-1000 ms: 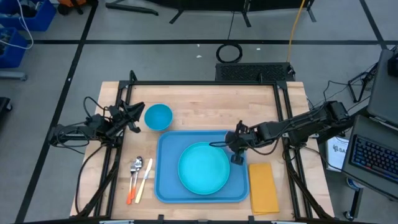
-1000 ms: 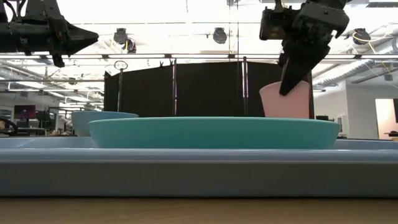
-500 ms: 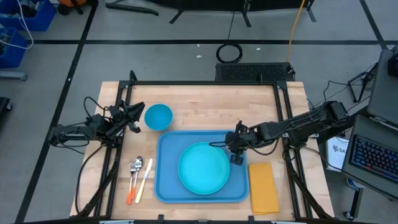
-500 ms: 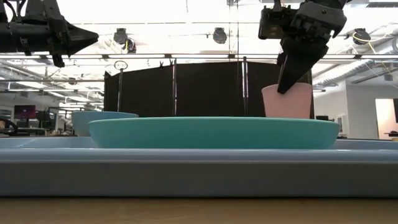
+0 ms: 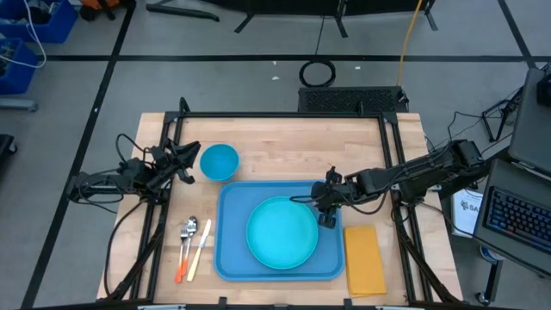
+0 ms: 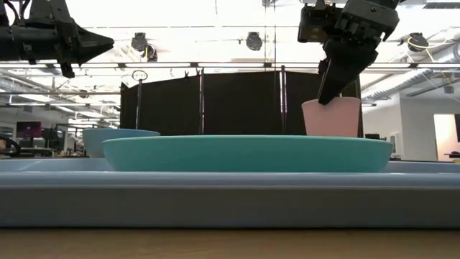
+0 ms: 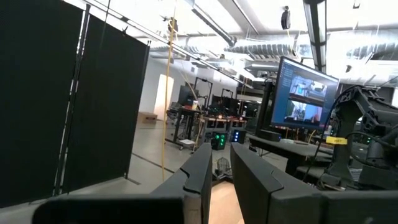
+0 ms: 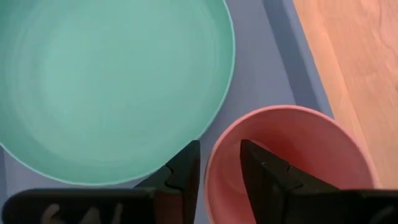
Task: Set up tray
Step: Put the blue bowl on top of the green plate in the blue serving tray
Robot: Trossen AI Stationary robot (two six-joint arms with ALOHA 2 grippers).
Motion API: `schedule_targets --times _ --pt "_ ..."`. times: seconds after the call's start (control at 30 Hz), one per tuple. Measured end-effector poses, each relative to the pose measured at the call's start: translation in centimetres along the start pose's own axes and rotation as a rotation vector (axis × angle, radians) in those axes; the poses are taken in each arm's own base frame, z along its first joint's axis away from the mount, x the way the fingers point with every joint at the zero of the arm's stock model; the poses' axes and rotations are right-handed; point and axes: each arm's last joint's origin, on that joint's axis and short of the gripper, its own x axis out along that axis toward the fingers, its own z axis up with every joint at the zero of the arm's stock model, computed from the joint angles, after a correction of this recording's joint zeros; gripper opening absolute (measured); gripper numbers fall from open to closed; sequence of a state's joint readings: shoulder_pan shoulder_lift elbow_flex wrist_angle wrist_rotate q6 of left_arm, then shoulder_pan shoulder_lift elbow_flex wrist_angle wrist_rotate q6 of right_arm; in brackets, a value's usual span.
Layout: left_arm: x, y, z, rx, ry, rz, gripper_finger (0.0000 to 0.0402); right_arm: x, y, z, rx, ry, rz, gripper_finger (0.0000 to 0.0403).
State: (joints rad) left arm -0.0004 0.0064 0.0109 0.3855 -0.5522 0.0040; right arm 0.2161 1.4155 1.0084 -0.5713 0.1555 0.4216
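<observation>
Tray (image 5: 226, 258) sat flat on the wooden tabletop (image 5: 284, 146), near the front edge, with the turquoise plate (image 5: 281, 232) resting in its middle. Your right tool (image 5: 326, 207) was over the tray's back right corner, fingers (image 8: 184, 168) straddling the rim of a pink cup (image 8: 292, 155), one outside and one inside; in the low view (image 6: 338, 68) they looked slightly parted around the cup wall (image 6: 332, 119), and I couldn't tell if they actually pinched it. The cup stood upright just beside the plate, apparently on the tray floor, though the plate hid its base in the low view. Your left tool (image 5: 183, 160) hung above the tabletop just beside the blue bowl (image 5: 219, 161), off the tray's back left corner, fingers (image 7: 202, 177) nearly together with a thin gap, holding nothing. Cutlery (image 5: 192, 245) lay left of the tray, yellow napkin (image 5: 364, 258) right of it.
</observation>
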Motion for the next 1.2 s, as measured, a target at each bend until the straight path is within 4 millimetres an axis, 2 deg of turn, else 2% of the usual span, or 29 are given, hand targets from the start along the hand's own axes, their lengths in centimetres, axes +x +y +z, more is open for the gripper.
schedule_targets --times 0.2,0.43,0.6,0.77,0.87,1.2 --pt "0.0 0.0 0.0 0.0 0.0 0.0 0.0063 -0.6 0.0 0.1 -0.011 -0.027 0.015 0.0109" --pt "0.0 0.0 0.0 0.001 0.001 0.001 0.0063 -2.5 0.5 0.3 -0.071 -0.115 0.063 0.0109" --pt "0.0 0.0 0.0 0.001 0.001 0.0 0.0063 -3.5 0.9 1.2 -0.166 -0.255 0.07 0.0107" --pt "0.0 0.0 0.0 0.001 0.001 0.001 0.0063 -3.9 1.4 3.0 -0.326 -0.464 0.021 0.0103" --pt "0.0 0.0 0.0 0.0 0.0 0.001 0.0063 -3.1 1.7 3.9 -0.414 -0.526 0.003 0.0105" --pt "0.0 0.0 0.0 -0.001 0.0 0.0 0.0063 2.7 0.3 6.1 -0.547 -0.539 0.115 0.0101"
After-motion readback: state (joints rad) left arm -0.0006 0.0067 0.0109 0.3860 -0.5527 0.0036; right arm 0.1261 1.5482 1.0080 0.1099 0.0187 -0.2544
